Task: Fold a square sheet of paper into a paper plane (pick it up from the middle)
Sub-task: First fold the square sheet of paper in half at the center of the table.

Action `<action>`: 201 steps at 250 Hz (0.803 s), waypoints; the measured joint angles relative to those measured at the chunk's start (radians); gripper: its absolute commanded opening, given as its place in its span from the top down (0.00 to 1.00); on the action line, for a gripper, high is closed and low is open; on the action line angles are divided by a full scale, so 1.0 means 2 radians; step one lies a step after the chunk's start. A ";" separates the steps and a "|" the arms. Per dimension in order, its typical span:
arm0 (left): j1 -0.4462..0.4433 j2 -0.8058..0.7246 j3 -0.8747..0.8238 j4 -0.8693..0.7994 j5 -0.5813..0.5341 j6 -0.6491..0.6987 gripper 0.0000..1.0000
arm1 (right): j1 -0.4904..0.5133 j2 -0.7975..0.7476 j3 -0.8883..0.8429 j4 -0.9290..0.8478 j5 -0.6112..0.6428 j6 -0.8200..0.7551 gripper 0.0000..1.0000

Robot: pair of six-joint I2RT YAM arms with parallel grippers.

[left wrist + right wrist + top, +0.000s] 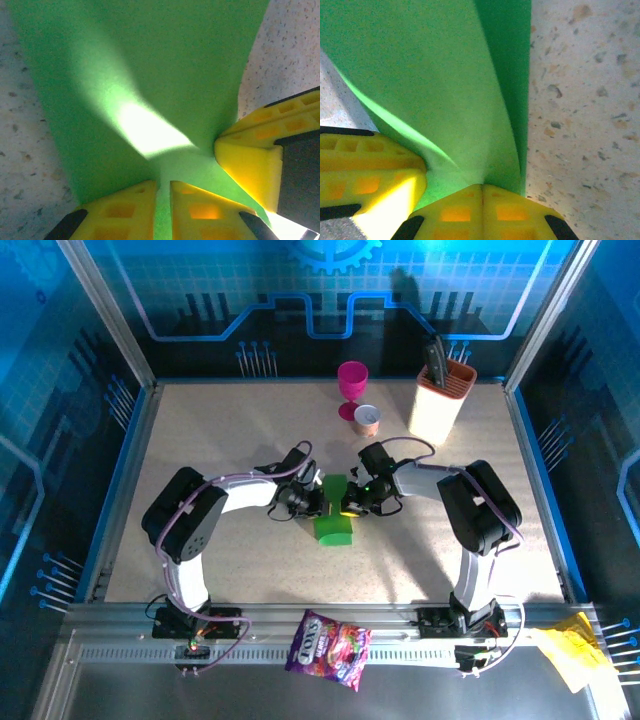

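Currently only the right end effector pinches the paper (335,512) at mid-tabletop (240,570); the left has just let go. On the left end effector (162,192) the fingers (130,210) are all but closed, with a sliver of green between them. On the right end effector (482,192) the fingers (455,212) are closed flush, green running out of the seam. Each wrist view has the other's yellow finger just beside its own fingers.

Handling, judged: paper thin, light, limp. It bows in soft curves away from the fingers instead of lying flat, and light glows through it in the left wrist view. Negligible weight, but it will crease wherever pinched, slip if a grip slackens, and tear if two holds pull apart. Best hold is on an edge or fold line, deep between the fingertips, both moving together. In the top view its near end seems to rest on the tabletop; cannot tell for sure.

Room: nearest, bag (328,648) and yellow paper (570,652) lie on the rail (250,640) past the tabletop's near edge, out of the way. Open tabletop left and right of the paper. Farther back, small cup (368,420), pink cup (352,385) and holder (441,400) stand well apart from the paper; sweeps should stop short of them.
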 measured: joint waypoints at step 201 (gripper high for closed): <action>-0.022 -0.071 -0.065 -0.002 0.049 0.010 0.91 | 0.000 0.000 -0.006 0.010 -0.002 0.000 1.00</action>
